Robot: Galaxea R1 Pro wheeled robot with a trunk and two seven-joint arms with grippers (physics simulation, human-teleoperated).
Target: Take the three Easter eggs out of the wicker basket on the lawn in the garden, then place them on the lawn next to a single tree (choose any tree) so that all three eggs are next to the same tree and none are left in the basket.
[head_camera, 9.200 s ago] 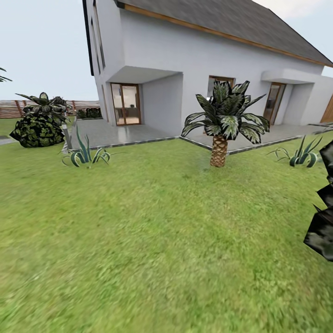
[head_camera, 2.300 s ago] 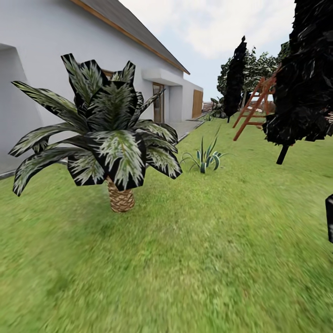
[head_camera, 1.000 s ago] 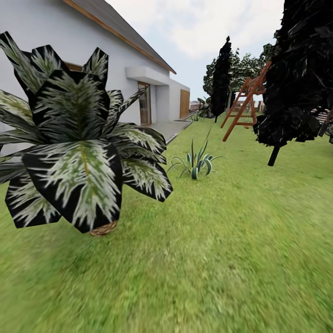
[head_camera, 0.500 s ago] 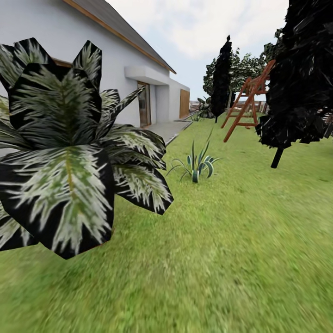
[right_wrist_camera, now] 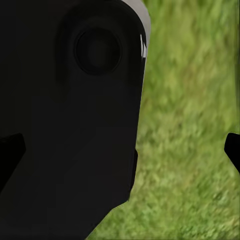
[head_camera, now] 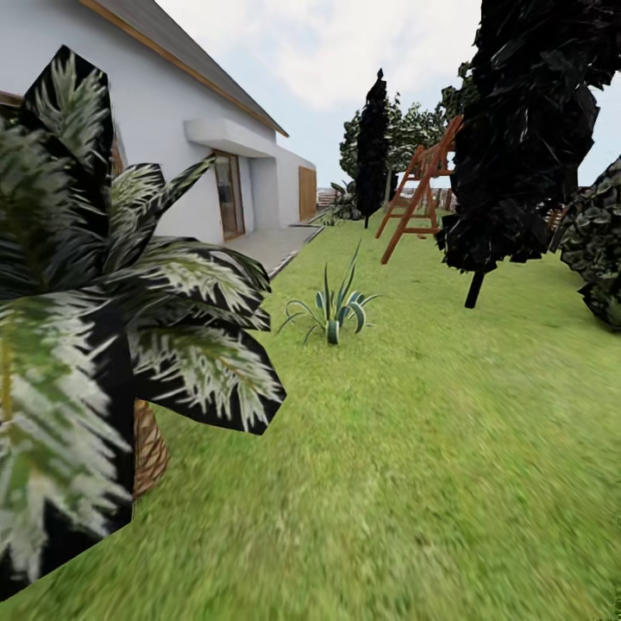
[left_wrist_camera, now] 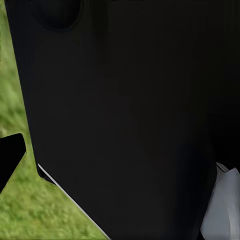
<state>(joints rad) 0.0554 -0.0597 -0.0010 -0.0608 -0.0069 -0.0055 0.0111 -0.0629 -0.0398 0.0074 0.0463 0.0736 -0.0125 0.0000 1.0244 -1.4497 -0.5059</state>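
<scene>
The lawn (head_camera: pixel 414 448) stretches ahead of me as bright green grass. The eggs and the wicker basket are out of view. Far off, past the swing frame, stand leafy green trees (head_camera: pixel 412 129). In the right wrist view my right gripper (right_wrist_camera: pixel 120 152) is open, its black fingertips (right_wrist_camera: pixel 11 152) at opposite edges over grass, with a dark robot part in front of the gap. In the left wrist view one black fingertip (left_wrist_camera: pixel 10 157) of my left gripper (left_wrist_camera: pixel 120 160) sits far out at the edge, and a dark robot part covers the rest.
A short palm (head_camera: pixel 103 345) stands very close at the left, its fronds reaching into my path. Ahead are a spiky agave (head_camera: pixel 332 312), a dark conifer (head_camera: pixel 517 129), a narrower one (head_camera: pixel 373 129), a brown wooden swing frame (head_camera: pixel 418 185) and a bush (head_camera: pixel 599 250). The white house (head_camera: pixel 172 138) lines the left.
The whole view has shifted: the camera turned from the house front and moved along the lawn. The palm now looms larger at the left, and a bush has come into sight at the right.
</scene>
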